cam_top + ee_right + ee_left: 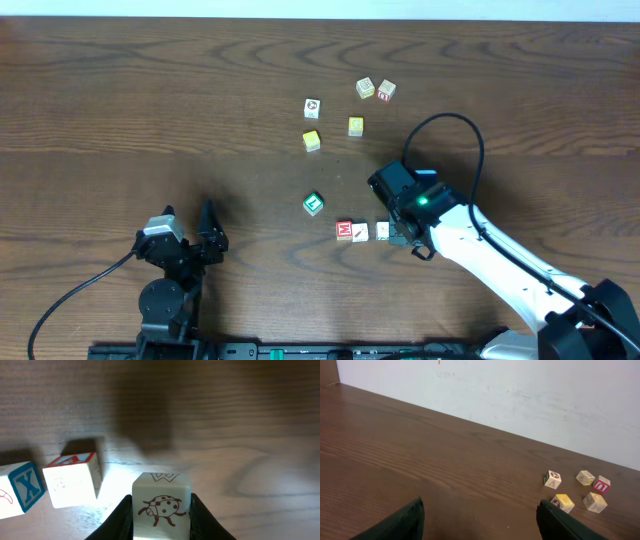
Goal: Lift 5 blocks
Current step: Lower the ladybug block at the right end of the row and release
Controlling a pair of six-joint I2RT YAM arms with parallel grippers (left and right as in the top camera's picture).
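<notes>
My right gripper (161, 510) is shut on a whitish block (161, 491) with a red ladybug drawn on it, low over the table; I cannot tell whether the block touches the wood. In the overhead view this gripper (393, 234) sits at the right end of a short row, next to a whitish block (361, 232) and a red-faced block (344, 230). The green-faced block (314, 204) lies a little to the upper left. Another whitish block (312, 106) lies farther back. My left gripper (188, 224) rests open at the near left, nothing between its fingers (410, 521).
A far cluster holds a yellow cube (311, 140), a second yellow-faced cube (356, 126) and three more cubes (365, 88), (386, 91). The right arm's black cable (470, 135) loops above the gripper. A white wall (530, 395) backs the table.
</notes>
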